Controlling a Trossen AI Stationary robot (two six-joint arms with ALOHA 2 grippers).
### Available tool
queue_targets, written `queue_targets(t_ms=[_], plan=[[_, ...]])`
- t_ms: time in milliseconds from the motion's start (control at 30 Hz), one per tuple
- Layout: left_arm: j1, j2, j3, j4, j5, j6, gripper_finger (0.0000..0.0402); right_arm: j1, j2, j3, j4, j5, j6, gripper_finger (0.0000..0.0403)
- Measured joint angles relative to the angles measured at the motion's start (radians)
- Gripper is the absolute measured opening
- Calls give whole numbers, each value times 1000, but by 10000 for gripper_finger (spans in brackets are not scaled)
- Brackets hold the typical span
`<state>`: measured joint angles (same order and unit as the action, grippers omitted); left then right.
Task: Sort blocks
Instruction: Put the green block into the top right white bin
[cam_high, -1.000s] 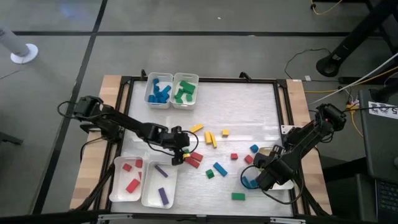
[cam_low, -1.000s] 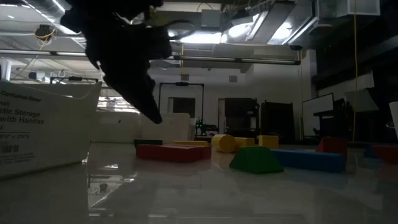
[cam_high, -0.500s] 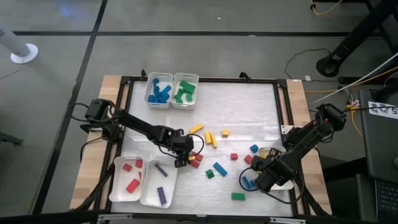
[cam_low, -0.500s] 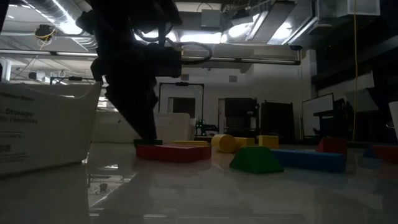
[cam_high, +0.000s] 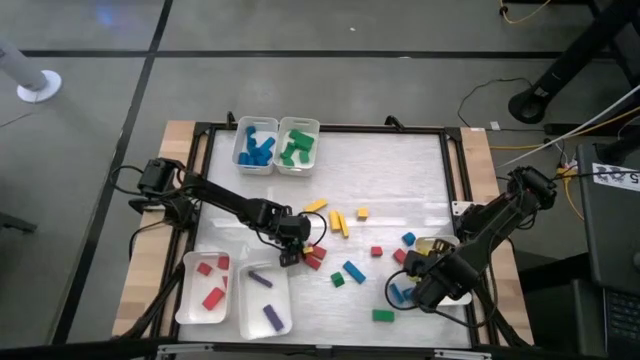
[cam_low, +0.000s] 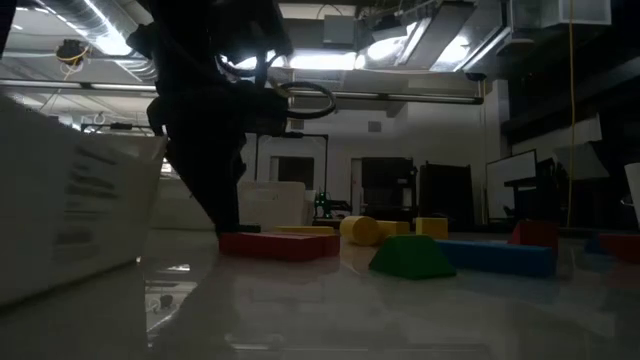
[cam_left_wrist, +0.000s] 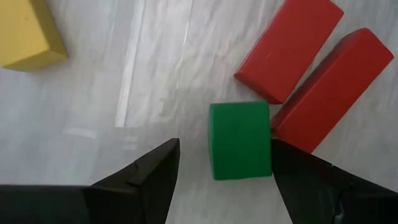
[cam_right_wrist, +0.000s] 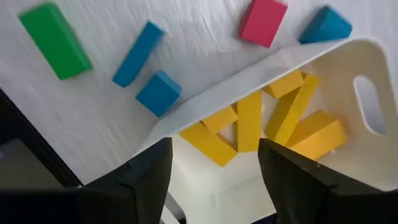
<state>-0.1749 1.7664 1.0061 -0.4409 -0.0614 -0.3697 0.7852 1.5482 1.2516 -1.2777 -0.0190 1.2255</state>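
Five white plastic trays (cam_high: 243, 303) stand on the table; two dark robot arms (cam_high: 220, 201) reach over it; four red blocks (cam_high: 213, 297) lie in one tray; two purple bars (cam_high: 272, 318) lie in its neighbour.

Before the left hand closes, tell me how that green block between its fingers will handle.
The green block looks like a solid, flat-faced cube, so it should probably stay stiff and not roll. The left hand is open around it, and the flat sides likely suit a pinch. It touches a red bar, which may shift if nudged.
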Motion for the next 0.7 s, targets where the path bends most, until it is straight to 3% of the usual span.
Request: queue_targets(t_ms=[133,500,700], plan=[[-1,0,0,0,2,10,226,0,0,37,-6,55,-1,239],[-2,0,0,5,0,39,123,0,0,98,7,153,-2,239],[-2,-15,-2,-3,-10,40,111,0,0,98,43,166,-3,239]])
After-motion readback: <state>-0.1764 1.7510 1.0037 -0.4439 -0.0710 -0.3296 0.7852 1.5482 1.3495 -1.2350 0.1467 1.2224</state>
